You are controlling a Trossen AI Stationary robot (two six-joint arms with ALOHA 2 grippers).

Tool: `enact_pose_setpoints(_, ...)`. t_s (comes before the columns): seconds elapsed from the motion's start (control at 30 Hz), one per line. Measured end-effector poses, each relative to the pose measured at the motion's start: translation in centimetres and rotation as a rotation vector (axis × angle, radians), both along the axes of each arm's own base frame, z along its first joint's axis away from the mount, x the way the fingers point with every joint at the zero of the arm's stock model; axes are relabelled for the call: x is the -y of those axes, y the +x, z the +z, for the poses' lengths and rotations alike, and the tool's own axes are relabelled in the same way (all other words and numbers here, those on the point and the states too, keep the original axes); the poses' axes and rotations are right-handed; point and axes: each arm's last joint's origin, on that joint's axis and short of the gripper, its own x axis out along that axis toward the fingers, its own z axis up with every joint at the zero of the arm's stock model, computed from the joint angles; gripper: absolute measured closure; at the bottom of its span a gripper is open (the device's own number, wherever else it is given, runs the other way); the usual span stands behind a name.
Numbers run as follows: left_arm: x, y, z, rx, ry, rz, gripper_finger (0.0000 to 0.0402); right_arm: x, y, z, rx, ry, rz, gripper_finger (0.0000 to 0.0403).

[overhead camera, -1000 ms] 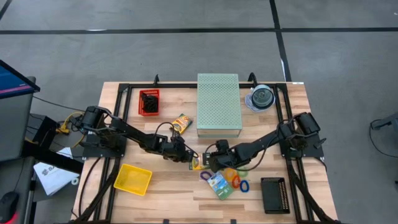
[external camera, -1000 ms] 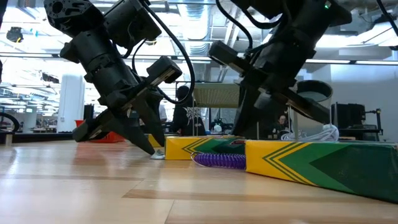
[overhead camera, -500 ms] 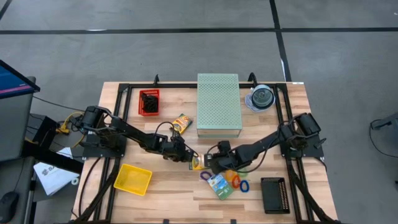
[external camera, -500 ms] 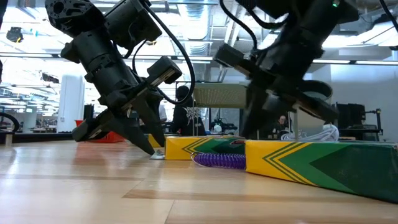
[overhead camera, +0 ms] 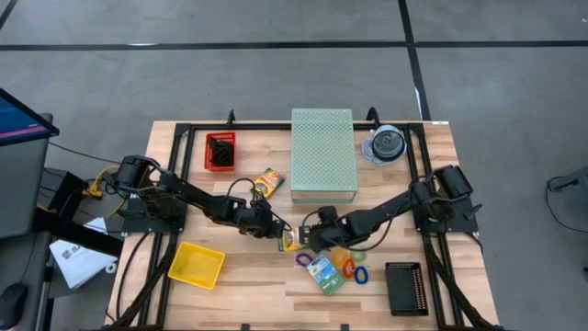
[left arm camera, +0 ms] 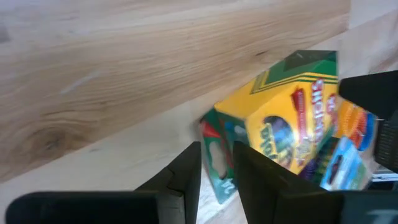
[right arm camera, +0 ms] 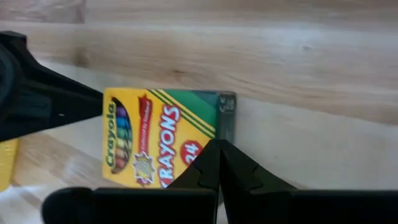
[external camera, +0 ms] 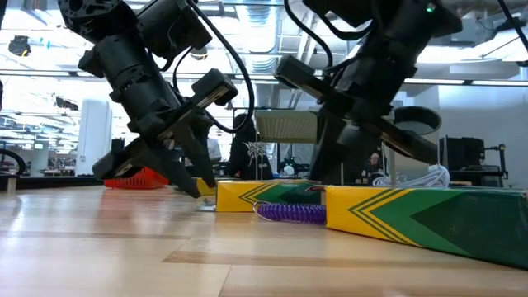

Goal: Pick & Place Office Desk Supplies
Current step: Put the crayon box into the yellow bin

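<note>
Nearest the front edge of the bench point(overhead camera: 248, 299) lay a green-blue packet point(overhead camera: 323, 273) with coloured elastic loops point(overhead camera: 353, 270) beside it, a purple loop point(external camera: 290, 212) just in front of the crayon boxes in the low view. A yellow tray point(overhead camera: 196, 265) sat toward the front-left corner and a black perforated tray point(overhead camera: 404, 288) toward the front-right corner.

Mid-bench, both arms met at a small crayon box point(right arm camera: 163, 144), yellow and green, lying flat. The left gripper point(left arm camera: 216, 167) was at the box's end, jaws partly apart with a narrow gap; the left wrist view showed the box's edge at that gap, but whether it was actually pinched could not be told. The right gripper point(right arm camera: 219, 163) had its jaws closed tip to tip, holding nothing, tips resting at the box's edge, apparently nudging or bracing it.

The box looked like light cardboard, stiff but crushable, smooth-faced and likely to slide on the wood. Best taken across its narrow sides, near the middle, with modest squeeze.

Farther back lay another small yellow-orange box point(overhead camera: 267, 181), just beside the pale green perforated box point(overhead camera: 322, 154). A red basket point(overhead camera: 220, 152) sat toward the back-left corner, and a clear disc spindle point(overhead camera: 387, 144) toward the back-right corner.
</note>
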Motion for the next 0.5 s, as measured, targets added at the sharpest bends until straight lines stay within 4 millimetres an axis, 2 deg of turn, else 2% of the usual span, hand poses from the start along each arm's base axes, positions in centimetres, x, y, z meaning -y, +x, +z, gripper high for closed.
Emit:
enact_pose_setpoints(0.2,0.02,-0.01,0.00,-0.001,0.001,-0.002,0.0314,0.45,0.54,0.20,0.036,0.007,0.010,0.0403)
enact_pose_setpoints(0.5,-0.07,-0.29,-0.23,-0.037,0.018,0.006,0.0314,-0.42,0.48,0.31,0.060,0.017,0.026,0.0403)
